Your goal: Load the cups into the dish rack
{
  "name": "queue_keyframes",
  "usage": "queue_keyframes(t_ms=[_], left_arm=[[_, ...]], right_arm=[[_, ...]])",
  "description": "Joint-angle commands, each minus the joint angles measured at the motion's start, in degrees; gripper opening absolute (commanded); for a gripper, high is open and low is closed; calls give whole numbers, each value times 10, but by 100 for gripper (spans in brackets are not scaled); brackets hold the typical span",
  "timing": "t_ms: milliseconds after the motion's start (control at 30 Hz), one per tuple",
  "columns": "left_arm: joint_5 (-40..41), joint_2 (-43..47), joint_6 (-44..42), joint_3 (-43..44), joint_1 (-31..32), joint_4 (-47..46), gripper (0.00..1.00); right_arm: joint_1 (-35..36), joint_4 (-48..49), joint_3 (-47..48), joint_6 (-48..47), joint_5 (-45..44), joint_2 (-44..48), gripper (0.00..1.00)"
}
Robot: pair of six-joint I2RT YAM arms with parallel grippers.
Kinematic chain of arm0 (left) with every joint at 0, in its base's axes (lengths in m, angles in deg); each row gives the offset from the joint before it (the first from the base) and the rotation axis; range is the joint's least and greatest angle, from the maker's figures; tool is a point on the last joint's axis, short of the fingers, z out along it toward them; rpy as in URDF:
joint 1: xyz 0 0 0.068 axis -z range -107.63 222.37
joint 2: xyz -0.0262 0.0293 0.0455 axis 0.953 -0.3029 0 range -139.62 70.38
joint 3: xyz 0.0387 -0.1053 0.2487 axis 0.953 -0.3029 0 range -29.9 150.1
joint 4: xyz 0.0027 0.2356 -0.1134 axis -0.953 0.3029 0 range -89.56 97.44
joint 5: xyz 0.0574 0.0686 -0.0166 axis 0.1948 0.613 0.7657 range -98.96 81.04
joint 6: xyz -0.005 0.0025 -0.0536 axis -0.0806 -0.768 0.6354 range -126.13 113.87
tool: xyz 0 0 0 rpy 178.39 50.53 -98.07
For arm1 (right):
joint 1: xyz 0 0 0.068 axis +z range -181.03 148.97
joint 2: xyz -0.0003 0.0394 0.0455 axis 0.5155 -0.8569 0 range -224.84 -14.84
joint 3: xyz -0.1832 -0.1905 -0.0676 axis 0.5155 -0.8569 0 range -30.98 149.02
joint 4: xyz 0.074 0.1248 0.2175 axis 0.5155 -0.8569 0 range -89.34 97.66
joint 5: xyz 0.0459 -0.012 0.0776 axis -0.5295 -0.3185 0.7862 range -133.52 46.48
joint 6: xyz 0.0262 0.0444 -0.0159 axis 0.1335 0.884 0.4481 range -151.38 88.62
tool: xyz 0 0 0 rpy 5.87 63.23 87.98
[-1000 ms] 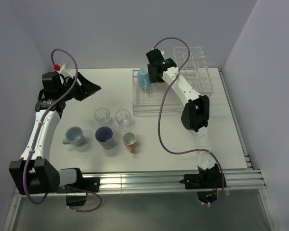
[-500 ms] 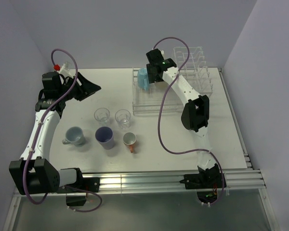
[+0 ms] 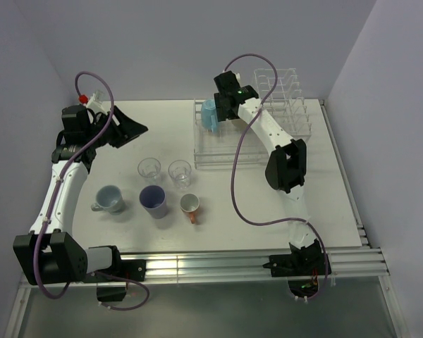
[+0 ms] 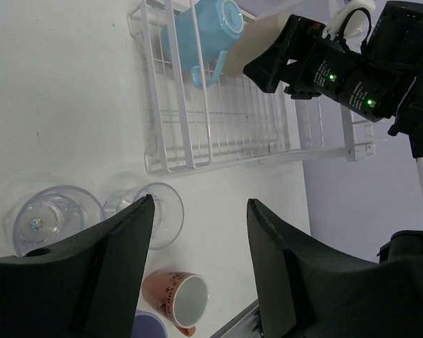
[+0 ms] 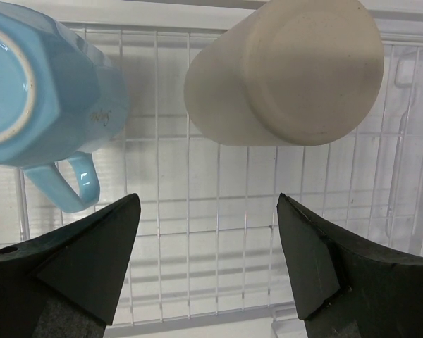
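My right hand (image 5: pixel 208 282) is open and holds nothing. It hangs over the dish rack (image 5: pixel 218 211) by the far edge of the table (image 3: pixel 324 204). The light blue cup (image 5: pixel 35 91) and the tan cup (image 5: pixel 296 77) sit side by side in the rack. My left hand (image 4: pixel 201 274) is open too, near the far left corner. Left of the middle stand 5 cups: one clear glass (image 3: pixel 149 168), the other clear glass (image 3: pixel 180 171), the grey-blue mug (image 3: pixel 111 198), the purple cup (image 3: pixel 154 201) and the orange mug (image 3: pixel 189 204).

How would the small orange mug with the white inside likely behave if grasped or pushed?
The small orange mug looks rigid, probably ceramic, so likely breakable if dropped. Standing upright and squat, it should slide rather than tip when pushed. Its side handle may make it twist.
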Motion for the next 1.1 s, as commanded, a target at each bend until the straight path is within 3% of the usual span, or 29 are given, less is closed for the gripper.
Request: queue_keyframes(t_ms=[0,200,433,667,1067], left_arm=[[3,1,-12,-3,1,-19,61],[56,1,-21,6,5,11,61],[283,11,-27,20,70,98,57],[407,38,-13,-31,98,136,50],[458,-8,-10,-88,135,150,45]], right_arm=[[-4,21,-6,-2,1,12,86],[12,30,-34,7,-8,73,86],[49,42,-78,19,-17,179,86],[89,69,-163,23,-9,292,86],[119,114,-291,37,-3,430,86]])
